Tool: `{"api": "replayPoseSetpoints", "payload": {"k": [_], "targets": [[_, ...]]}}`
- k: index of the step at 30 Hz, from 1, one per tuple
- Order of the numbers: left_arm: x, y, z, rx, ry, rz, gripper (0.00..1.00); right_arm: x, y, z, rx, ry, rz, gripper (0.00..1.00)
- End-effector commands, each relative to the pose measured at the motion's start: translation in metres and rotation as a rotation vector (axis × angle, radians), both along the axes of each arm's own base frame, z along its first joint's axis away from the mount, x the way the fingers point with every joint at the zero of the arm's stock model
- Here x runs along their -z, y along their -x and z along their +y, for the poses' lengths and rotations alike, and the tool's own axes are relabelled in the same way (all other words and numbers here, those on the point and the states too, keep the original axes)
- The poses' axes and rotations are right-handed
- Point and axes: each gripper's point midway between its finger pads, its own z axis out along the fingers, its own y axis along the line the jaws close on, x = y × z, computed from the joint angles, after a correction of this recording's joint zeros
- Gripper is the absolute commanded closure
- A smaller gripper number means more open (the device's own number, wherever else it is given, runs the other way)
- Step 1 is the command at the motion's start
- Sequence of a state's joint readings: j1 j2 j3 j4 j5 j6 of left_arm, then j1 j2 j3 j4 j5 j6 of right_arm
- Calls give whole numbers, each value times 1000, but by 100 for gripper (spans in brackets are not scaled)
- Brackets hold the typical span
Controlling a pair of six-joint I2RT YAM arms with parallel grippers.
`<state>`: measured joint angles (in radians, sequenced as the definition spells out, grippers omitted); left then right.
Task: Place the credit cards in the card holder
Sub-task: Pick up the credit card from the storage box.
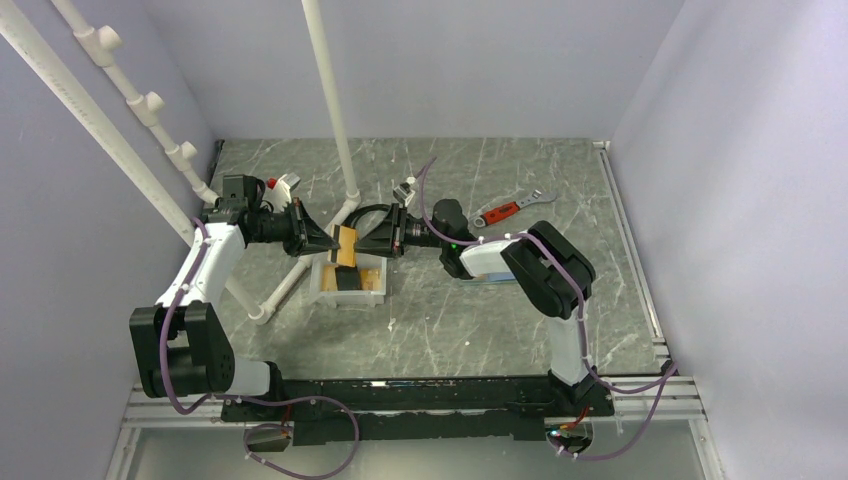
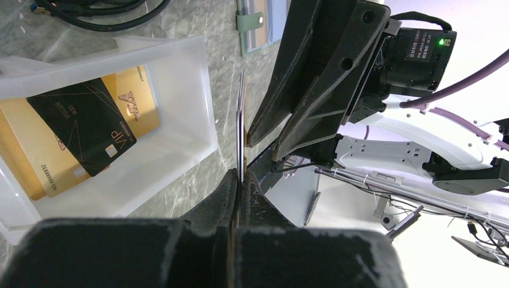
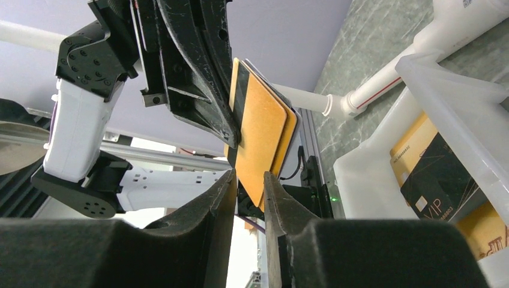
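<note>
The dark card in the white tray reads "VIP".

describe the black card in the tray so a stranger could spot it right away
On the marble table, find the white tray near the middle. Inside it a black card lies slanted on top of gold cards. It is the only dark card there, marked VIP.

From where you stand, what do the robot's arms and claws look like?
The left arm and right arm have white shells and chunky black joints, with purple cables looping along them. The left gripper and right gripper are black, wedge-shaped and scuffed. A green light glows by the right wrist.
</note>
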<state>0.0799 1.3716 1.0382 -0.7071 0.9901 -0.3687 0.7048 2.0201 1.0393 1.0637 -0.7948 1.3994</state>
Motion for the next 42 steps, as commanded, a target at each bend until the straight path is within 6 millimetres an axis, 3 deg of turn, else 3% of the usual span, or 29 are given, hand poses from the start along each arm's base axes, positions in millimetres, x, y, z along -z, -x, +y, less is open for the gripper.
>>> {"api": "replayPoseSetpoints", "payload": {"k": [1, 23, 38, 42], "targets": [[-23, 1, -3, 26, 28, -85, 100, -13, -1, 3, -5, -46, -52, 73], [-21, 3, -5, 32, 46, -79, 100, -19, 5, 18, -48, -99, -26, 71], [-33, 4, -7, 39, 69, -105, 100, -2, 0, 19, -35, -77, 18, 68], [-33, 4, -8, 40, 74, -104, 100, -5, -3, 20, -37, -86, 14, 68]]}}
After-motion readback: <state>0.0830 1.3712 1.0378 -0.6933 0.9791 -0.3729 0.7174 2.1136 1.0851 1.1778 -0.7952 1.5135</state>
